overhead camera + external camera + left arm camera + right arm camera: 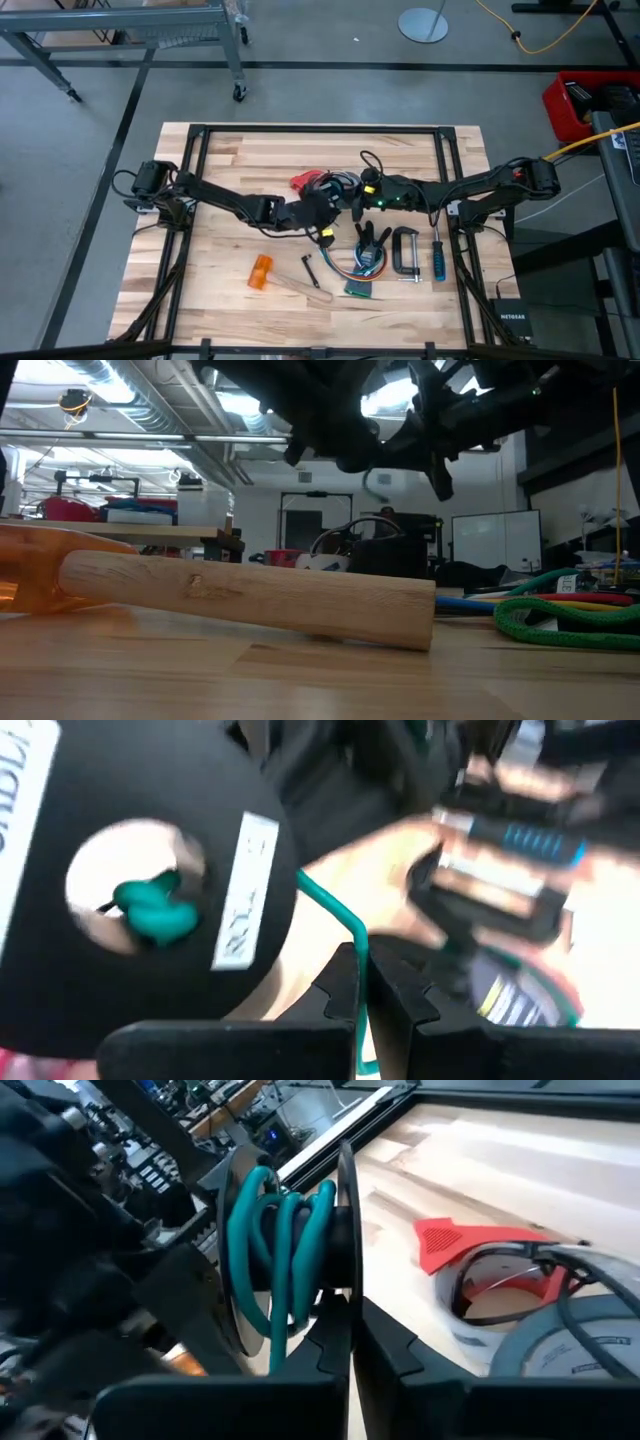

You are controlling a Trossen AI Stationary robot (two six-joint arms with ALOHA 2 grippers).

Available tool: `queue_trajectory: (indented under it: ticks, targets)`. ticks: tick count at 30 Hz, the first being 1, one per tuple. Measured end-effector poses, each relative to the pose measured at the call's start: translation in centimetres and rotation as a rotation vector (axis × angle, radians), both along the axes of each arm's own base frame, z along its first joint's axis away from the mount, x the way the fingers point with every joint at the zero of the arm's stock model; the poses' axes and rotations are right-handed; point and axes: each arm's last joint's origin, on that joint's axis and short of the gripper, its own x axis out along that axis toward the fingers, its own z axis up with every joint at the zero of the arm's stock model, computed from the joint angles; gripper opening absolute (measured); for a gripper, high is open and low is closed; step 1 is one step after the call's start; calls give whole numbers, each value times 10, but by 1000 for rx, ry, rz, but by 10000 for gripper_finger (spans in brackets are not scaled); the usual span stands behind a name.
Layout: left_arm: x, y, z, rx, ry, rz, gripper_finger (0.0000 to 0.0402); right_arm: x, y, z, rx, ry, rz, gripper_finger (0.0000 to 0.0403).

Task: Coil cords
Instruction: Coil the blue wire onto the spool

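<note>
Here both pincers meet above mid-desk [200, 200]: the left pincer [362, 985] is clenched on a thin teal cord [335, 910] beside a black spool [345, 1230], against whose flange the right pincer [352, 1330] is clenched

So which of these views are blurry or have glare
Left wrist view: motion-blurred, the black spool and teal wire smeared. Low view: ceiling lights glare, arms silhouetted, wooden handle soft. Right wrist view: spool fairly sharp. High view: evenly lit.
</note>
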Motion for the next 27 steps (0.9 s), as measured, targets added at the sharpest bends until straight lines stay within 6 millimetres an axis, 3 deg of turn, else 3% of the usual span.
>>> queue_trajectory:
  ticks: [5, 19, 27]
  targets:
    - [-6, -8, -7, 103, 126, -62, 3, 0, 2, 0, 12, -6, 61, 5]
    - [-8, -13, -10, 110, 147, -101, 60, 1, 3, 4, 19, -40, 93, 5]
    - [-12, -18, -15, 118, 200, -115, 53, 1, 3, 5, 5, -45, 122, 5]
